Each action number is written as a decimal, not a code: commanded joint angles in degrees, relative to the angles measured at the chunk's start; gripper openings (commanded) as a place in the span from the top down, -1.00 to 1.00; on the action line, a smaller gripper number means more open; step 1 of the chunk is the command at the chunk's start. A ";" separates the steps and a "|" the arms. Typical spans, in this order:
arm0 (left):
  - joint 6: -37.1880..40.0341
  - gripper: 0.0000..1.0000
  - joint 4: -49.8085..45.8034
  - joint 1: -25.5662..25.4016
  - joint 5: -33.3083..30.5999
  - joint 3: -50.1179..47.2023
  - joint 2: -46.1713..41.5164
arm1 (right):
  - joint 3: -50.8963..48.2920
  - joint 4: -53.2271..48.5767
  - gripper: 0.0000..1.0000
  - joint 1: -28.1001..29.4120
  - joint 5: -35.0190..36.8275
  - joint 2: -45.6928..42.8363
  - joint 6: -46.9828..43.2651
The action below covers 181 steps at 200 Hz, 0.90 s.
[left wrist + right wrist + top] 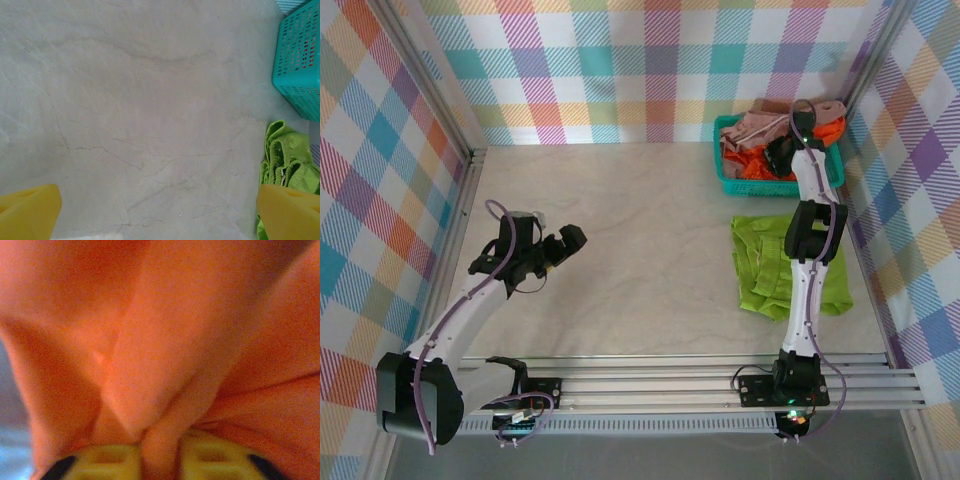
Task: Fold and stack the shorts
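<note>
The lime green shorts (770,262) lie folded on the table at the right, their edge also in the left wrist view (285,160). The orange shorts (760,168) and the dusty pink shorts (755,128) sit bunched in the teal basket (728,175). My right gripper (782,152) reaches into the basket and is shut on a fold of the orange shorts (160,390), pinched between its yellow fingers (215,460). My left gripper (560,245) hovers over bare table at the left, open, with its yellow fingertips (27,210) wide apart and nothing between them.
The teal mesh basket (300,60) stands at the back right against the checkered wall. The right arm (810,260) stretches over the green shorts. A metal rail (670,385) runs along the near edge. Bare marble tabletop (630,230) spans the middle and left.
</note>
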 commanded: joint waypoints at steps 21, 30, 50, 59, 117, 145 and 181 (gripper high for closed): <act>0.55 -1.00 1.74 0.57 -0.21 -0.68 -0.30 | -7.13 9.17 0.87 0.66 -3.84 -9.31 0.09; 0.46 -1.00 1.75 0.57 -0.12 -0.86 -0.51 | -11.63 13.04 0.87 0.92 -3.76 -13.07 0.33; 0.11 -1.00 1.75 0.57 -0.05 -1.33 -1.21 | -21.75 21.01 0.87 1.46 -2.93 -21.42 1.80; -0.13 -1.00 1.95 0.57 -0.03 -1.69 -1.62 | -25.84 24.24 0.86 1.80 -2.37 -24.68 2.42; -0.93 -1.00 2.15 0.56 0.34 -2.78 -3.57 | -41.46 33.19 0.81 3.48 2.12 -38.62 4.27; -1.06 -1.00 2.37 0.56 0.41 -3.06 -4.13 | -40.95 32.51 0.80 3.78 0.95 -39.43 2.81; -1.56 -1.00 2.90 0.53 0.77 -3.23 -3.98 | -34.75 22.12 0.25 4.65 0.17 -34.28 -2.35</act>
